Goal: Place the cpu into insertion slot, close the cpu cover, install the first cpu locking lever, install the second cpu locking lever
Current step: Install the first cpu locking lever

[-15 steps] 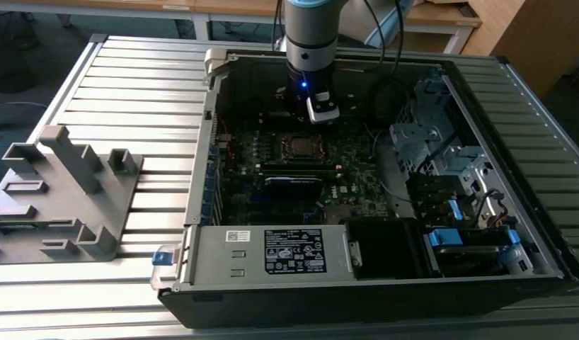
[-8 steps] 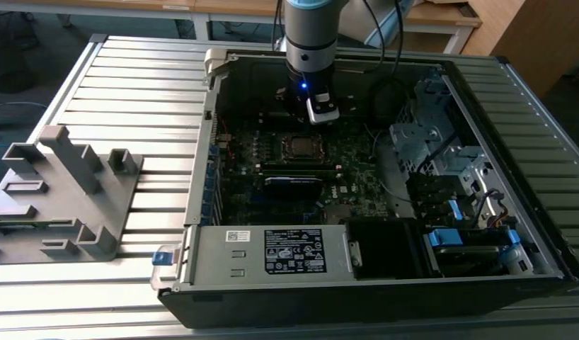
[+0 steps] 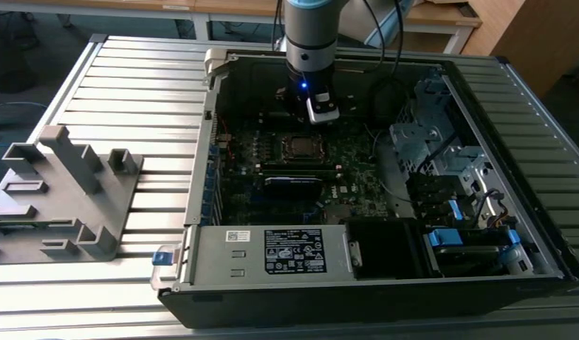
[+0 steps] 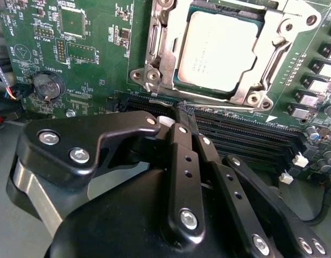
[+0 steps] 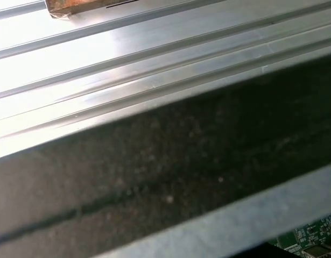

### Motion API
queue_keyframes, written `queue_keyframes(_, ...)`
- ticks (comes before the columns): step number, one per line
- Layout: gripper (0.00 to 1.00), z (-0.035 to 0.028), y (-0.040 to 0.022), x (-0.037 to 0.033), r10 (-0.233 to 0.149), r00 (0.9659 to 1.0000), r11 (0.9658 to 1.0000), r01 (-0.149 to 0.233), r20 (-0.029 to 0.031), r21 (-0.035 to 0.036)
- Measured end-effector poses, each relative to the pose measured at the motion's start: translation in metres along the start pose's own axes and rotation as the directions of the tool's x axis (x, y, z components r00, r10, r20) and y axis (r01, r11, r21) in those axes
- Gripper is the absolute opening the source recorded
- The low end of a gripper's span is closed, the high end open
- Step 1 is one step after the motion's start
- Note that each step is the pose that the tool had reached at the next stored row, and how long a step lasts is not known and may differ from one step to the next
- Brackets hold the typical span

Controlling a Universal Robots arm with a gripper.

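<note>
The cpu (image 4: 216,51), silver-grey and square, lies in the insertion slot (image 3: 299,145) in the middle of the motherboard. Around its edges lies the shiny cpu cover (image 4: 168,54), flat, with the chip showing through its window. A thin metal lever (image 4: 153,43) runs along one side of the cover. My gripper (image 4: 185,114) is shut, its black fingertips pressed together with nothing visible between them. It hovers just off the socket's edge, over the long memory slots. In the exterior view the gripper (image 3: 320,117) hangs inside the open case, just behind the socket.
Long black memory slots (image 4: 235,134) run beside the socket, and a coin battery (image 4: 46,86) sits further off. The power supply (image 3: 270,251) and drive cage (image 3: 431,142) crowd the case. A grey fixture (image 3: 63,191) stands on the slatted table (image 5: 127,54), and the case wall (image 5: 165,161) is close.
</note>
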State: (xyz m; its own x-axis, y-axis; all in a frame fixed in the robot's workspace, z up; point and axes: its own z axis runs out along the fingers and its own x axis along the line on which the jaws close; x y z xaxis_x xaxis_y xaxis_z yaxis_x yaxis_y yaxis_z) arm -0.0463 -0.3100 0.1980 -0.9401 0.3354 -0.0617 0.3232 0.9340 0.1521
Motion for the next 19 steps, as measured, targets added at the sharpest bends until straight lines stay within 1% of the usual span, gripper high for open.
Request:
queue_keyframes(2,0.11,0.0000,0.0000,0.0000,0.000,1.0000,1.0000,0.000,0.0001,-0.0002)
queue_keyframes(3,0.11,-0.0001,0.0000,0.0000,0.000,1.0000,1.0000,0.000,0.0014,-0.0002)
queue_keyframes(4,0.11,-0.0001,0.0000,0.0000,-0.001,1.0000,1.0000,0.001,0.0046,-0.0003)
queue_keyframes(5,0.11,-0.0001,-0.0001,0.0000,-0.001,1.0000,1.0000,0.001,0.0091,-0.0014)
queue_keyframes(9,0.11,0.0009,-0.0002,0.0001,-0.003,0.9997,1.0000,0.004,0.0258,-0.0075)
queue_keyframes(10,0.11,0.0011,-0.0003,0.0001,-0.004,0.9996,1.0000,0.004,0.0294,-0.0087)
queue_keyframes(11,0.11,0.0012,-0.0003,0.0001,-0.004,0.9995,0.9999,0.005,0.0317,-0.0094)
queue_keyframes(16,0.11,0.0012,-0.0003,0.0001,-0.004,0.9995,0.9999,0.005,0.0323,-0.0097)
queue_keyframes(19,0.11,0.0010,-0.0016,-0.0003,-0.004,0.9995,0.9999,0.004,0.0322,-0.0097)
